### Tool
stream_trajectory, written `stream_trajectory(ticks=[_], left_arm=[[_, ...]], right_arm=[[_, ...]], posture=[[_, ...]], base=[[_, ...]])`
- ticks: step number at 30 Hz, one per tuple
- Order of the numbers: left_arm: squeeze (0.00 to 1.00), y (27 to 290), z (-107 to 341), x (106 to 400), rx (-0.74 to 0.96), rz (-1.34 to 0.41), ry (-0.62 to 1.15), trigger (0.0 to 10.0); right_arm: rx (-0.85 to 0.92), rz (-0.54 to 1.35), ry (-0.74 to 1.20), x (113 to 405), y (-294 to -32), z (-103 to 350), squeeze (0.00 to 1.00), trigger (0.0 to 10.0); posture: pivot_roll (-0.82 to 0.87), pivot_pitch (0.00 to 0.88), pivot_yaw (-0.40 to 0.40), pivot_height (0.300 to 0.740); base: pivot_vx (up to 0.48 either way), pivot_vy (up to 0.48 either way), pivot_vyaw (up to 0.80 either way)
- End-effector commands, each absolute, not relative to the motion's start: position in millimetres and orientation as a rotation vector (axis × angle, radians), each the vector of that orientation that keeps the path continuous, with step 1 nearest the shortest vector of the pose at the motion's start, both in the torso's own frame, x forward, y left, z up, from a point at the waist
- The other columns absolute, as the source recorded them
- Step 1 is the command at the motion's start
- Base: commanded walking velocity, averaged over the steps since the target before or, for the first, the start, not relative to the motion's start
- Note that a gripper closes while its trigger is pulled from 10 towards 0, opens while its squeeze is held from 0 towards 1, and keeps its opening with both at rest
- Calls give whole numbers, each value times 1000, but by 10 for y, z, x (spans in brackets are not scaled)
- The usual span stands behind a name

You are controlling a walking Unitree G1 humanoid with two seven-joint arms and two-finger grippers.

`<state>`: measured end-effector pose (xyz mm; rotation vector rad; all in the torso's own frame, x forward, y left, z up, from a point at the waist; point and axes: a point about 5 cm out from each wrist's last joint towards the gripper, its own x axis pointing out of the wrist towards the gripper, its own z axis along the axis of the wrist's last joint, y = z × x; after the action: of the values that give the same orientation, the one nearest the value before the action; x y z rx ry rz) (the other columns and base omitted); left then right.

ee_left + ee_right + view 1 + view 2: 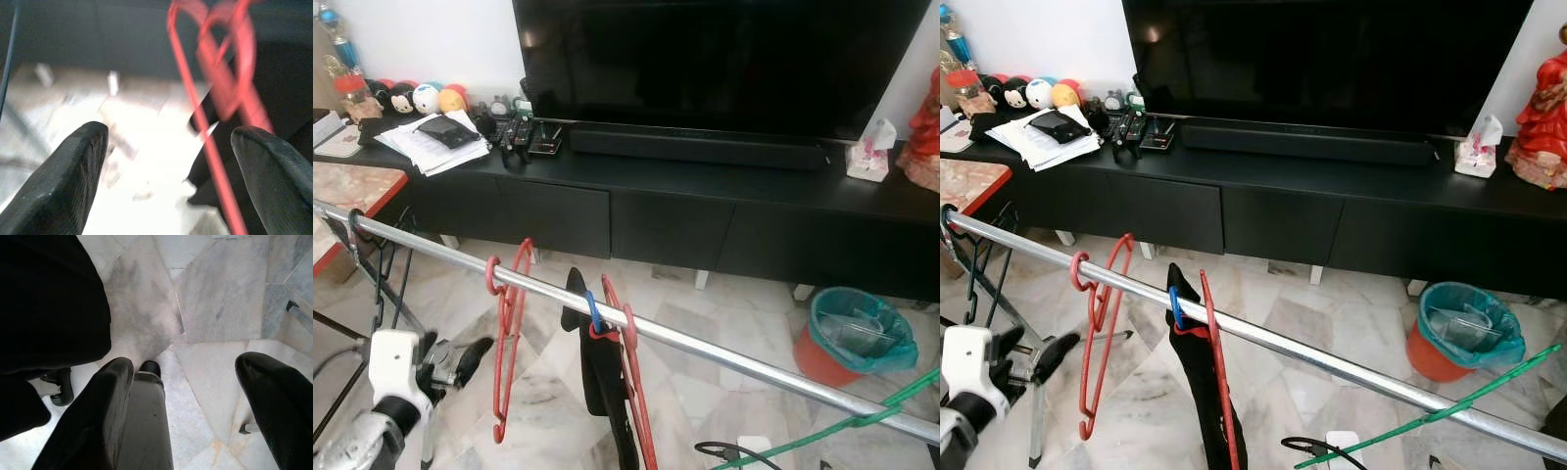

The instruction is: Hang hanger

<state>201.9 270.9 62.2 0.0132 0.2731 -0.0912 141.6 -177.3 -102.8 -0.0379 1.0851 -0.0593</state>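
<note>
Since the red hanger [512,338] already hooks the rail [724,354] at about ten o'clock from the black garment [607,387], the left gripper [470,357] — fingers wide apart, empty — should back off slowly without snagging it — the right gripper [183,416] idles open.

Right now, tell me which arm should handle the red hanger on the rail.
Left, probably. The left gripper is raised, open, just beside the red hanger hooked on the metal rail. The right gripper points down at the marble floor, open and empty.
</note>
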Motion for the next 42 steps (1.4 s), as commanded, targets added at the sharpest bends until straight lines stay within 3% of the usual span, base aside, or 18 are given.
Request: stream_trajectory(ticks=[1, 8, 20, 29, 42], left_arm=[[0, 2735, 557, 2000, 25, -59, 298, 10000], [0, 2779, 152, 2024, 75, 159, 413, 10000], [0, 2378, -533, 1925, 14, 57, 720, 10000], [0, 2110, -724, 1864, 14, 31, 826, 10000], [0, 2164, -757, 1825, 20, 53, 856, 10000]], right_arm=[[-34, -66, 1084, 1433, -1775, -1022, 0, 10000], [-35, -70, 1085, 1437, -1774, -1021, 0, 10000], [-23, -74, 1078, 1435, -1757, -1022, 0, 10000], [-16, -75, 1071, 1425, -1737, -1025, 0, 10000], [-16, -75, 1072, 1401, -1748, -1032, 0, 10000]], posture=[[60, 0, 0, 740], [50, 0, 1, 740], [30, 0, 8, 740], [24, 0, 10, 740], [12, 0, 16, 740]], base=[[0, 0, 0], [0, 0, 0], [0, 0, 0], [0, 0, 0], [-209, 0, 0]])
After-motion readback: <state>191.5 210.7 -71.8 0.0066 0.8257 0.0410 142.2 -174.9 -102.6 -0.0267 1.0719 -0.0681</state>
